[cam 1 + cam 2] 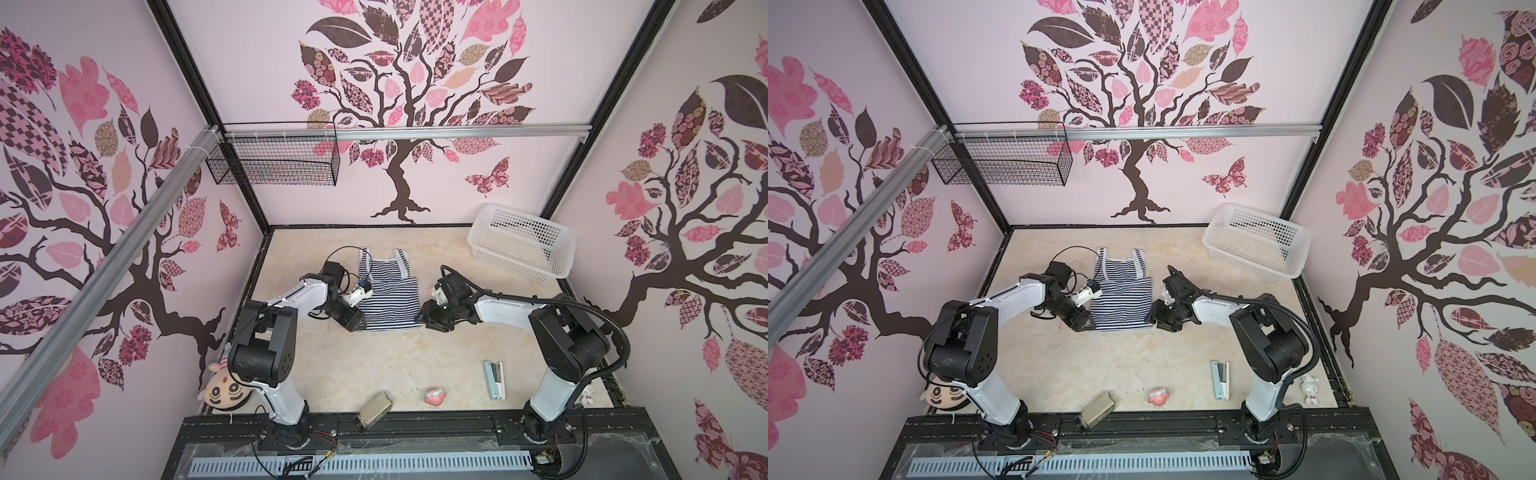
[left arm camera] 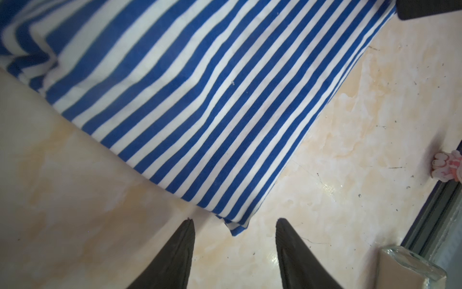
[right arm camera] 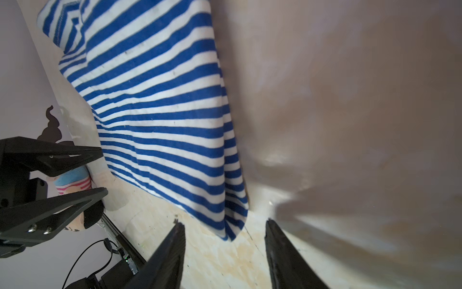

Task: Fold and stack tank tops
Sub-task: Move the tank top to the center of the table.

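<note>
Navy-and-white striped, a soft sleeveless tank top (image 1: 388, 299) lies spread out at the middle of a beige marbled tabletop (image 1: 374, 365), its straps toward the back wall and its hem toward the robot's base, as both top views show. The left gripper (image 2: 235, 222) sits low at the hem's left corner. In the left wrist view its black fingers are spread apart, and the tip of the corner lies loose between them, not pinched. The right gripper (image 3: 225, 222) mirrors it at the opposite hem corner, jaws likewise parted around the cloth's tip without closing on it. A white perforated plastic basket (image 1: 515, 266) stands in the far right corner, well apart from the garment. A pale blue stapler (image 1: 493, 380) and a small pink toy (image 1: 435, 397) lie near the front edge.
</note>
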Controlling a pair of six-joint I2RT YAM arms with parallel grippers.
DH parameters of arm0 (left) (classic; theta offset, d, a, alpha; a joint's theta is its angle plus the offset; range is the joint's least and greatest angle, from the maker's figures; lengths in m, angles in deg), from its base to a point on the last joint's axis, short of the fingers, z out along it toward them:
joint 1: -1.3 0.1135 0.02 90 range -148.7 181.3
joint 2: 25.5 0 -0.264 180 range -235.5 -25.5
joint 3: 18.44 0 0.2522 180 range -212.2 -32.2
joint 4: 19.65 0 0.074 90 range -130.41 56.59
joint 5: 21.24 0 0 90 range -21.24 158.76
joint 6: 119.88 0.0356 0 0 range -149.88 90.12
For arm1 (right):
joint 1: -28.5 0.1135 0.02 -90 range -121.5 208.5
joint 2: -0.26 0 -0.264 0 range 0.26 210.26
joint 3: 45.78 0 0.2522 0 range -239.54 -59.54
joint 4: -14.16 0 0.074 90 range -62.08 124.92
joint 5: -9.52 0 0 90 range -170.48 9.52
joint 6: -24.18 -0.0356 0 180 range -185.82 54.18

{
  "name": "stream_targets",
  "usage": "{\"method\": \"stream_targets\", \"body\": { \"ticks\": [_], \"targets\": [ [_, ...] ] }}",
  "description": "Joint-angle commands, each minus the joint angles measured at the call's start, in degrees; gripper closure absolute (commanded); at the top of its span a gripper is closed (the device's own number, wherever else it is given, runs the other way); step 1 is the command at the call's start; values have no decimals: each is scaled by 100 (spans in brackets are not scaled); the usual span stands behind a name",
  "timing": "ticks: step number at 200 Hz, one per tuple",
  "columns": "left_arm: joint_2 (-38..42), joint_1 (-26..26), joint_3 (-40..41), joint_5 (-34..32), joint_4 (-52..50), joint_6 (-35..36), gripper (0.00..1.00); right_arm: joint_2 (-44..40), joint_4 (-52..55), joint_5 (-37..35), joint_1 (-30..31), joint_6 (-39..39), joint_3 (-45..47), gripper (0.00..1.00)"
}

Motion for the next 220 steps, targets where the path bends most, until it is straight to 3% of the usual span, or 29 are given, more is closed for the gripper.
{"method": "stream_targets", "body": {
  "ticks": [1,32,58,80,105,124,158,177,220],
  "targets": [
    [-165,-40,-132,198,-170,62,44,231,-86,75,31,-27,-234,49],
    [-221,-94,-115,222,-259,145,50,333,-234,142,31,-62,-252,67],
    [-184,-110,-84,300,-381,275,74,252,-302,211,47,-94,-144,84],
    [-23,-111,5,435,-606,506,91,-59,-374,295,83,-205,113,89],
    [343,-99,244,529,-893,886,99,-649,-419,251,204,-385,470,89],
    [517,-99,425,614,-1073,1108,99,-989,-398,258,263,-557,735,90],
    [328,-158,486,591,-1709,1627,88,-1421,-375,236,357,-685,1147,89],
    [308,-194,620,536,-1615,1611,82,-1479,-444,252,358,-721,1332,73],
    [355,-303,695,457,-1408,1437,64,-1373,-656,336,356,-766,1538,60]
  ]
}}
